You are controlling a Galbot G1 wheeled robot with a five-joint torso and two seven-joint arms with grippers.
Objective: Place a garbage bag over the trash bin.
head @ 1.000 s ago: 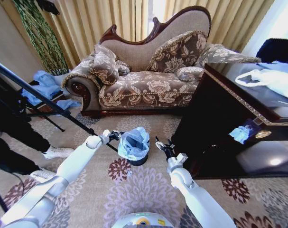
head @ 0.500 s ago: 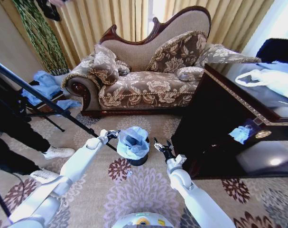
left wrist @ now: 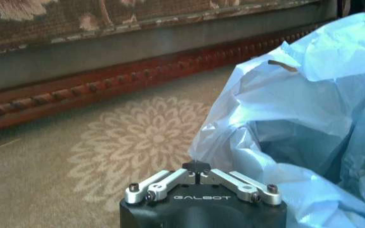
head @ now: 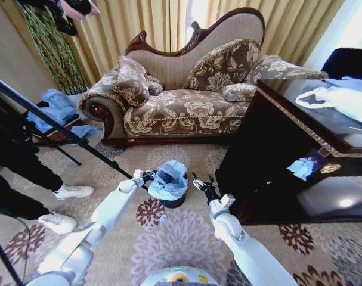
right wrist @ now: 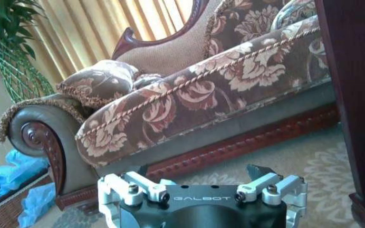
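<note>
We are reaching our left gripper [head: 149, 175] to the near left edge of the garbage bag [head: 168, 179], and in the left wrist view its fingers [left wrist: 198, 167] are pressed together at the tip, right against a fold of the light-blue plastic [left wrist: 296, 118]; we cannot tell whether any film is pinched between them. The bag is draped crumpled over the top of the trash bin [head: 175, 201], whose glossy black base is showing below the plastic on the patterned carpet [head: 186, 238].

We are holding our right gripper [head: 202, 180] just beside the bin on its right, apart from the bag, with its fingers [right wrist: 260, 171] spread wide and nothing between them.

The sofa [head: 186, 101] is standing behind the bin, its carved wooden base running along the carpet. A dark wooden cabinet [head: 288, 155] is crowding in close on the right, next to our right arm, with a white handled bag [head: 342, 98] lying on top of it. A tripod leg [head: 61, 128] is slanting across the floor on the left towards the bin, and a person's shoes [head: 73, 191] are standing on the carpet beyond our left arm.
</note>
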